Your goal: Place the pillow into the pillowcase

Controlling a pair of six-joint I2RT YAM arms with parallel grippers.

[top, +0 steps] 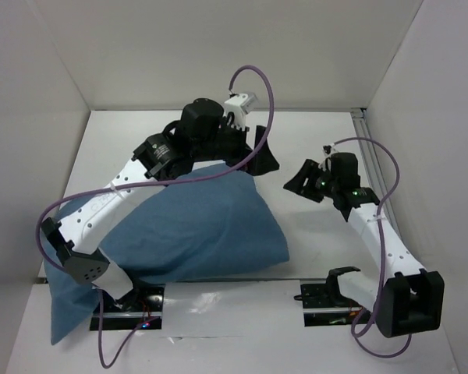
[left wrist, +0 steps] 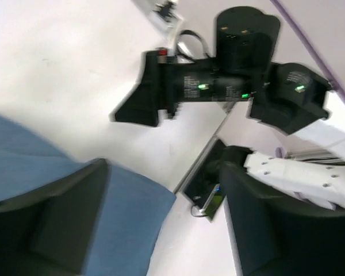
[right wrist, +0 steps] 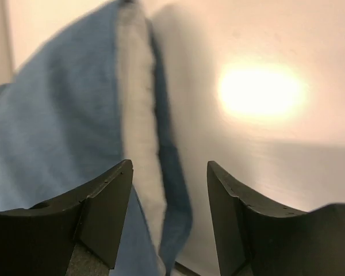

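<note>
Pillowcase [top: 195, 226] lies left-center on the table [top: 320, 234], near corner drooping by my L arm's base. Pillow [right wrist: 139, 144] is inside, white showing at the mouth. R gripper [top: 300, 181] sits just right of it, jaws apart, empty. L gripper [top: 261, 160] is at the far edge, spread wide, empty too.

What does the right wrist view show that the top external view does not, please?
Only the right wrist view shows the white pillow peeking out of the pillowcase mouth. Only the top view shows the left arm and right arm, and the whole bulging pillowcase. Both show blue pillowcase cloth on the white table.
</note>
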